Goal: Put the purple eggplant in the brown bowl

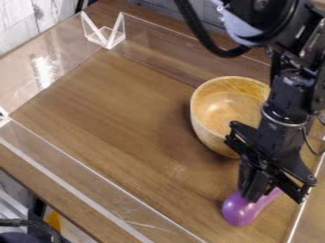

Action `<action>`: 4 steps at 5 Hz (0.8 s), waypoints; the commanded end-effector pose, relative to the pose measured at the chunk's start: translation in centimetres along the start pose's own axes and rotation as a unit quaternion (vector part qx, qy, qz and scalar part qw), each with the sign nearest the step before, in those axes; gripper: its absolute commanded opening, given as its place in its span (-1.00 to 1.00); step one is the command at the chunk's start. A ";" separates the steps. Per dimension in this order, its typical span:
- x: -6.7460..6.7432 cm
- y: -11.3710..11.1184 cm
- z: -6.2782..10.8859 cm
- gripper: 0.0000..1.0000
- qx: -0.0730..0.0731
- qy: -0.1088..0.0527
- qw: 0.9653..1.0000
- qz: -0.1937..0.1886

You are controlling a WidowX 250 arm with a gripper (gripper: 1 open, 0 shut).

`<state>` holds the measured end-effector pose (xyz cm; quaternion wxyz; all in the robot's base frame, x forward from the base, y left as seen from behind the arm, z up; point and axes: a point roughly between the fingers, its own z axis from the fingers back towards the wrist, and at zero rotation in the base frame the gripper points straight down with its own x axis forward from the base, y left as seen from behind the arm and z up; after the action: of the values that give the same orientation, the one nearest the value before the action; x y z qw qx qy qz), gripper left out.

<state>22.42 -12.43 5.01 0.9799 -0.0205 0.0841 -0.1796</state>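
Purple eggplant (238, 210) lies on the table (127, 104) right under your gripper (258, 193), jaws lowered around its slim end, bulb toward the camera. Brown bowl (219, 106) is just behind it, so lift first.

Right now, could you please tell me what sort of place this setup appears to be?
Probably a robotics lab test bench: a wooden tabletop fenced by clear acrylic walls, with a robot arm over a toy purple eggplant beside a brown bowl.
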 end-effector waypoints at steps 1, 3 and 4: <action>0.3 -0.1 2.6 -1.00 0.002 -0.032 0.999 -0.005; 0.4 0.1 8.9 -1.00 0.023 -0.078 0.997 -0.012; -0.1 0.8 10.5 -1.00 0.030 -0.089 0.996 -0.006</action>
<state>23.89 -11.60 13.67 0.9819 -0.0009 0.0200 -0.1882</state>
